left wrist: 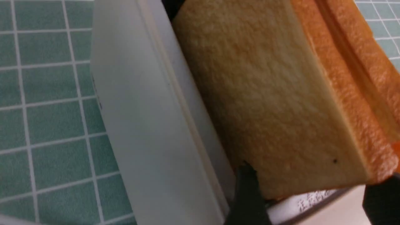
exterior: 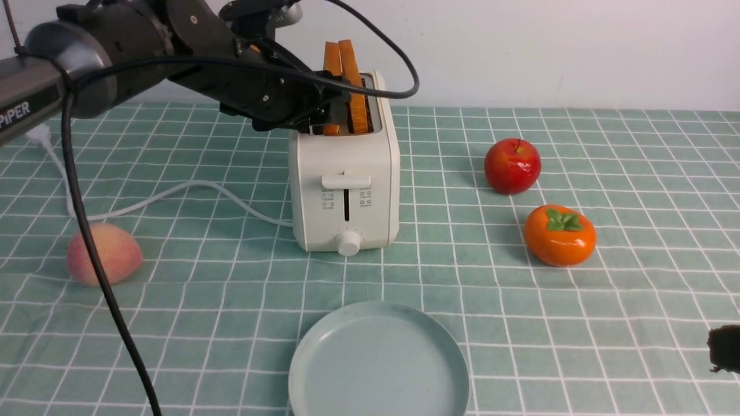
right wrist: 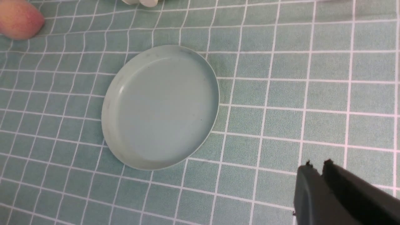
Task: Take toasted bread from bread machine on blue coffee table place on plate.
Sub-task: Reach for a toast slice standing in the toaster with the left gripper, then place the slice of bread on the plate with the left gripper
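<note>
The cream-white bread machine [exterior: 347,190] stands mid-table on the blue coffee table [exterior: 578,318]. Two slices of toasted bread [exterior: 341,60] stick up out of its slots. My left gripper [exterior: 332,112] reaches in from the left at the toaster's top. In the left wrist view this left gripper [left wrist: 312,181] is open, its fingers [left wrist: 247,190] wide apart on either side of the near slice [left wrist: 265,93], beside the toaster's wall [left wrist: 150,125]. The empty plate [exterior: 378,361] lies in front of the toaster. My right gripper [right wrist: 317,162] is shut, hovering to the right of the plate [right wrist: 159,106].
A peach [exterior: 104,254] lies front left. A red apple [exterior: 512,166] and an orange persimmon [exterior: 559,235] sit to the right of the toaster. The toaster's white cord [exterior: 173,193] runs off to the left. My left arm's black cable [exterior: 98,271] hangs down over the peach.
</note>
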Controlling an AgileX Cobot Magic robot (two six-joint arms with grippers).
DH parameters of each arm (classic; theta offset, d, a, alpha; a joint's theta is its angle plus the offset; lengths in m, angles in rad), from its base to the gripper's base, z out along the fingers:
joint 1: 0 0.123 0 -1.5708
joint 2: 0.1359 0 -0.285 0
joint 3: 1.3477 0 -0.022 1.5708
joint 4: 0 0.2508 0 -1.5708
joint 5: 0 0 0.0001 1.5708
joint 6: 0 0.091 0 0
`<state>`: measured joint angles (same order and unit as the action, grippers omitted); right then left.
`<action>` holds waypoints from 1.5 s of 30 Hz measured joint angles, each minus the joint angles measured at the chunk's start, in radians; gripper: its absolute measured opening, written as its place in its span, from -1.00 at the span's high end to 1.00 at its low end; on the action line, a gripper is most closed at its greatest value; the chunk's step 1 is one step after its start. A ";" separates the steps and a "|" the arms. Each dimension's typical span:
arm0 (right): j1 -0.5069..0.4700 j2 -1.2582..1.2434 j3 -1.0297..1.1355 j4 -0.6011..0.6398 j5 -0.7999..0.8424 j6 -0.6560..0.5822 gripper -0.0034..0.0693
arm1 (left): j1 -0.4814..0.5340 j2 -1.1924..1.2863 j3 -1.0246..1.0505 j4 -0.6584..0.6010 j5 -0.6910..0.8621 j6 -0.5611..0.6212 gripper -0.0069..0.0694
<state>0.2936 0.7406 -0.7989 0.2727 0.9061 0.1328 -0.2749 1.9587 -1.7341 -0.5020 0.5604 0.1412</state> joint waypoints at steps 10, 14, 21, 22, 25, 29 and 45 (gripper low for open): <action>0.000 0.000 0.003 0.000 0.000 0.000 0.71 | 0.000 0.006 -0.001 0.024 -0.115 0.054 -0.16; 0.000 0.000 0.003 0.000 0.000 0.000 0.70 | 0.000 0.006 -0.001 0.056 -0.115 0.054 0.40; 0.000 0.000 0.003 0.000 0.000 0.000 0.67 | 0.000 -0.044 -0.001 0.082 -0.078 0.054 0.62; 0.000 0.000 0.003 0.000 0.000 0.000 0.66 | 0.000 -0.079 0.000 0.101 -0.054 0.054 0.62; 0.000 0.000 0.003 0.000 0.000 0.000 0.65 | 0.000 -0.161 0.000 0.142 -0.006 0.053 0.62; 0.000 0.000 0.003 0.000 0.000 0.000 0.63 | 0.000 -0.299 -0.001 0.206 0.114 0.000 0.62; 0.000 0.000 0.003 0.001 0.002 -0.001 0.61 | 0.000 -0.435 0.436 -0.251 0.625 0.139 0.62</action>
<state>0.2936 0.7406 -0.7957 0.2737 0.9080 0.1321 -0.2749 1.5241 -1.2977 -0.7527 1.1850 0.2798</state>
